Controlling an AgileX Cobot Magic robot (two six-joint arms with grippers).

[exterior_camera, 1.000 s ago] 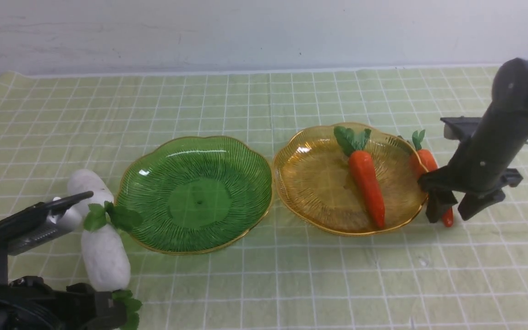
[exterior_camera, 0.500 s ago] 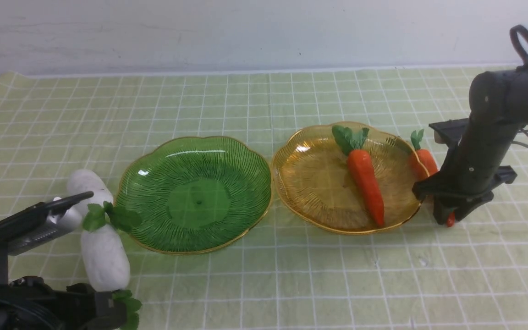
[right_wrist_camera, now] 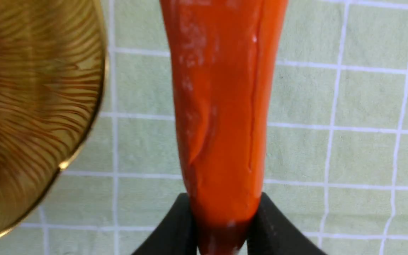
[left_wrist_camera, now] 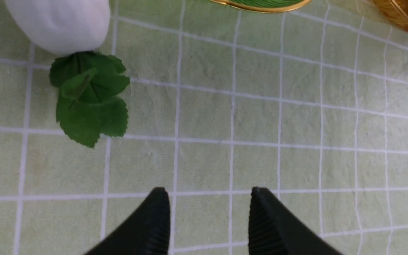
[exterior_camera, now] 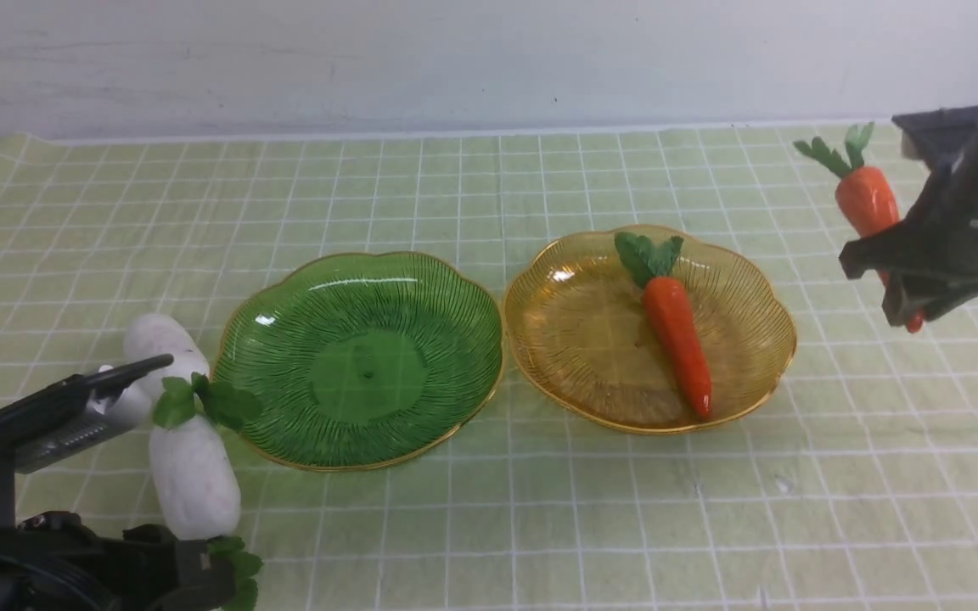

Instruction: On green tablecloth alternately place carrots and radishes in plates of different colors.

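Carrot in the air: the right gripper (right_wrist_camera: 225,221) pinches the second toy carrot (exterior_camera: 867,200) near its thin end, now up off the green tablecloth (exterior_camera: 608,526).
Yellow plate (exterior_camera: 591,339): has one carrot (exterior_camera: 681,339) in it.
Green plate (exterior_camera: 366,373): bare.
Left gripper (left_wrist_camera: 209,212): half open, nothing in it.
White radishes (exterior_camera: 194,477): both wait beside the green plate.

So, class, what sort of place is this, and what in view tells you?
Probably a robot practice tabletop: a green tablecloth laid with an amber plate, toy-like white radishes, and robot fingers gripping a glossy carrot.
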